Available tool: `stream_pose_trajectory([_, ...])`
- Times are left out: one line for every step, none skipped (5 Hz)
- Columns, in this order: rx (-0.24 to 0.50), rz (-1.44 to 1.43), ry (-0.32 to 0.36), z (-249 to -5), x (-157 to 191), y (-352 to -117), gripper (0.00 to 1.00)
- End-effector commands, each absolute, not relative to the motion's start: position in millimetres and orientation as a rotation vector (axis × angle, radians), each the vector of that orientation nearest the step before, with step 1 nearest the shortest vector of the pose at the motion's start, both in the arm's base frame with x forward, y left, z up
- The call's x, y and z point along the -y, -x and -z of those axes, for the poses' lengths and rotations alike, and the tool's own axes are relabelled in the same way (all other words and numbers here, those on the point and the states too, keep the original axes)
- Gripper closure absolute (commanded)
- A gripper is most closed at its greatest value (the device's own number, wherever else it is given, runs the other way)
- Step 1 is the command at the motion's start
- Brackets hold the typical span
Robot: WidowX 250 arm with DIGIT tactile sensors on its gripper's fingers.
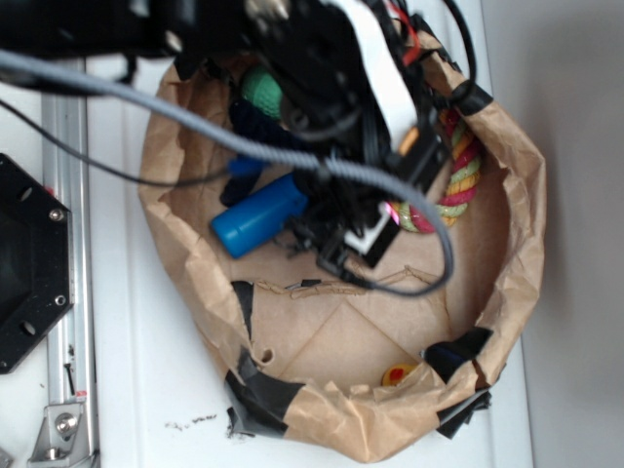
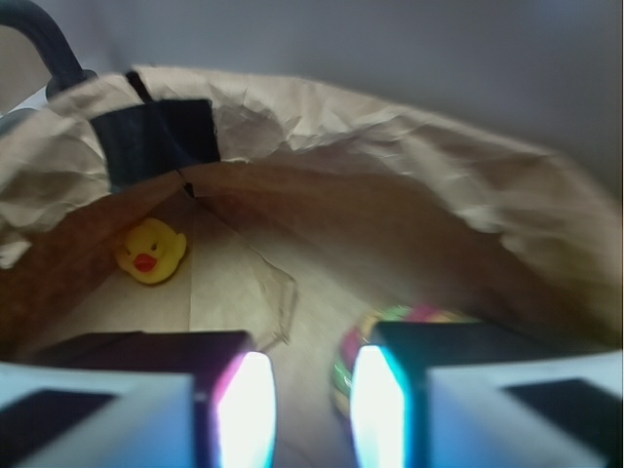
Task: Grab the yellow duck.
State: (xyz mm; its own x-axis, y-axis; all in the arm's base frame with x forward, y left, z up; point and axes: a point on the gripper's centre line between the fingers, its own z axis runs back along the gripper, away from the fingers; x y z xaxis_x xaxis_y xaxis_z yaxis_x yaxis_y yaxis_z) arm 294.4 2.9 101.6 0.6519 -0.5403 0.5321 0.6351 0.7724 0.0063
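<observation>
A brown paper bag (image 1: 185,258), its rim rolled down and patched with black tape (image 1: 258,390), lies open on the white table (image 1: 136,390). From outside, the robot arm (image 1: 322,58) fills its upper half, above a blue bottle (image 1: 258,216) and a rope ring (image 1: 458,185). The gripper (image 2: 310,405) has its jaws slightly apart, holding nothing. Only a yellow-and-orange sliver of the duck (image 1: 400,374) shows at the near rim from outside; the wrist view shows the whole duck (image 2: 151,251) in the far left corner, upright, beak facing the camera. Its long axis cannot be told.
</observation>
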Motion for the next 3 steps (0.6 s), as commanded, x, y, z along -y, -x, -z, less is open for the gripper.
stream_pose_trajectory([0.540, 0.963, 0.178, -80, 70, -288, 0.00])
stream_pose_trajectory([0.574, 1.028, 0.243, -84, 95, -287, 0.00])
stream_pose_trajectory([0.580, 1.067, 0.271, -80, 109, -291, 0.00])
